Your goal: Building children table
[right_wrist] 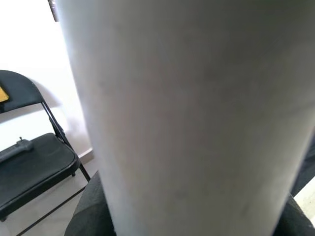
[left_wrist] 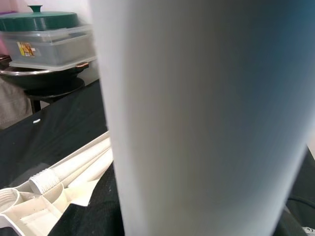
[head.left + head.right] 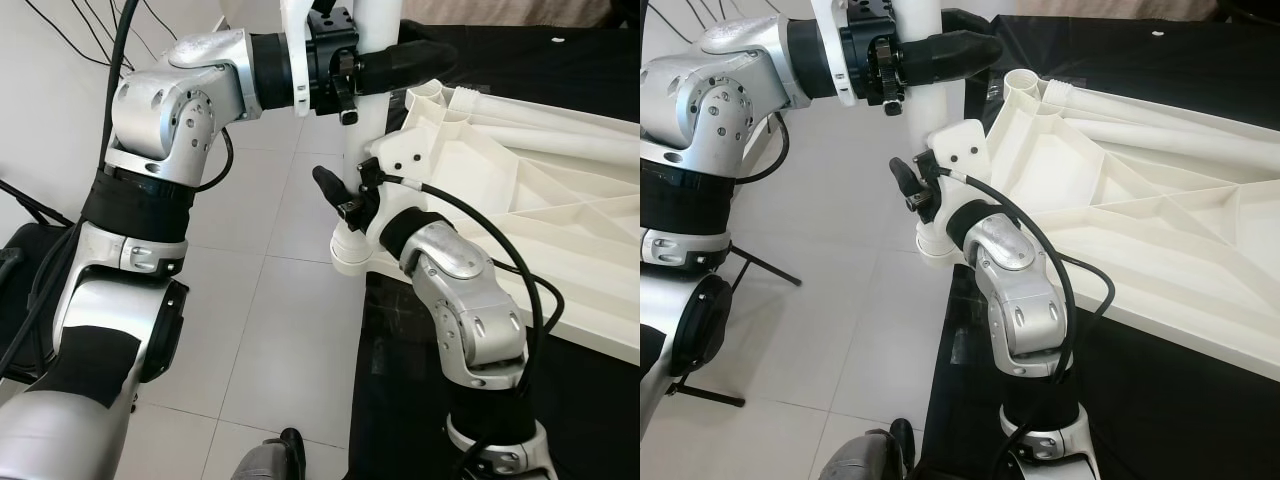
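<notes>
A white plastic table top lies upside down on a black cloth. A white table leg stands upright at its near left corner, its wide collar low beside the corner block. My left gripper is shut on the leg high up, black fingers wrapped around it. My right gripper is shut on the same leg lower down, just above the collar. The leg looms close in the left wrist view and the right wrist view.
Loose white legs lie across the table top's ribs. A black folding chair stands on the tiled floor to my left. A green-lidded container sits on a dark pan beyond the black cloth.
</notes>
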Robot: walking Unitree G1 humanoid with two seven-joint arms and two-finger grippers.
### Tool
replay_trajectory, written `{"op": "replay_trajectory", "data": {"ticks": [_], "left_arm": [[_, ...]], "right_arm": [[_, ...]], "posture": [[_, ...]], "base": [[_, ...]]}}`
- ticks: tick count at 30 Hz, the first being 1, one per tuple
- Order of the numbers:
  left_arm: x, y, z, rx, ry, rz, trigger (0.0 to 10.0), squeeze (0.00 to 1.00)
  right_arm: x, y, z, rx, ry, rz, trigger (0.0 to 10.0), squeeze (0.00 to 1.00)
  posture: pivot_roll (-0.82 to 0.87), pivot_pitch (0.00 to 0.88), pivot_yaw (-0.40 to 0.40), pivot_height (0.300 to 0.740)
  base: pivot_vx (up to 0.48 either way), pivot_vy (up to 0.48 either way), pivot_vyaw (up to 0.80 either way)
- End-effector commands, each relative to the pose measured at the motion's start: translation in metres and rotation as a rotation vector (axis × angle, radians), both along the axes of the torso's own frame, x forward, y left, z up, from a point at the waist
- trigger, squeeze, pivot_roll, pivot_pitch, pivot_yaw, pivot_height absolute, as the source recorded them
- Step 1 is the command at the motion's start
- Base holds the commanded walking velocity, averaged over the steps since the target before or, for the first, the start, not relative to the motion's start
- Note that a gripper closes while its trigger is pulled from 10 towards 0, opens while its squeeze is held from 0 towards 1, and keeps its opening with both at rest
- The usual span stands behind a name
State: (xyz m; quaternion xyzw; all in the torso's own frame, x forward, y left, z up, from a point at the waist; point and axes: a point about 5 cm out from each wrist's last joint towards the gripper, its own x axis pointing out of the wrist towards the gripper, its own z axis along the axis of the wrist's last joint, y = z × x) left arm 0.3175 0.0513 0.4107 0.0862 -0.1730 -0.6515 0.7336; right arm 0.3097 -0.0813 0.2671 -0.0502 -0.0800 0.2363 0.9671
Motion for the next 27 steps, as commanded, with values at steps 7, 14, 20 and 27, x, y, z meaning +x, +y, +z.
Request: {"op": "replay_trajectory", "data": {"ticks": [7,14,20,27], "left_arm": [[-0.011,-0.016,-0.003,0.042,-0.002,-0.114,0.0,0.0],[-0.012,-0.02,-0.002,0.018,0.012,-0.132,0.0,0.0],[-0.011,-0.022,-0.002,0.018,0.012,-0.148,0.0,0.0],[-0.013,-0.024,0.0,0.022,0.014,-0.165,0.0,0.0]], "right_arm": [[0.011,-0.022,-0.02,-0.013,0.119,-0.139,2.8,0.0],[0.009,-0.01,0.008,-0.005,0.003,0.31,10.0,1.0],[0.015,-0.018,0.023,-0.133,-0.07,0.652,10.0,0.94],[0.033,-0.013,0.033,-0.217,-0.031,0.885,10.0,0.0]], "posture": [[0.11,0.254,0.065,0.74],[0.11,0.246,0.062,0.74],[0.11,0.245,0.071,0.74],[0.12,0.256,0.077,0.74]], "base": [[0.0,0.0,0.0],[0.0,0.0,0.0],[0.0,0.0,0.0],[0.0,0.0,0.0]]}}
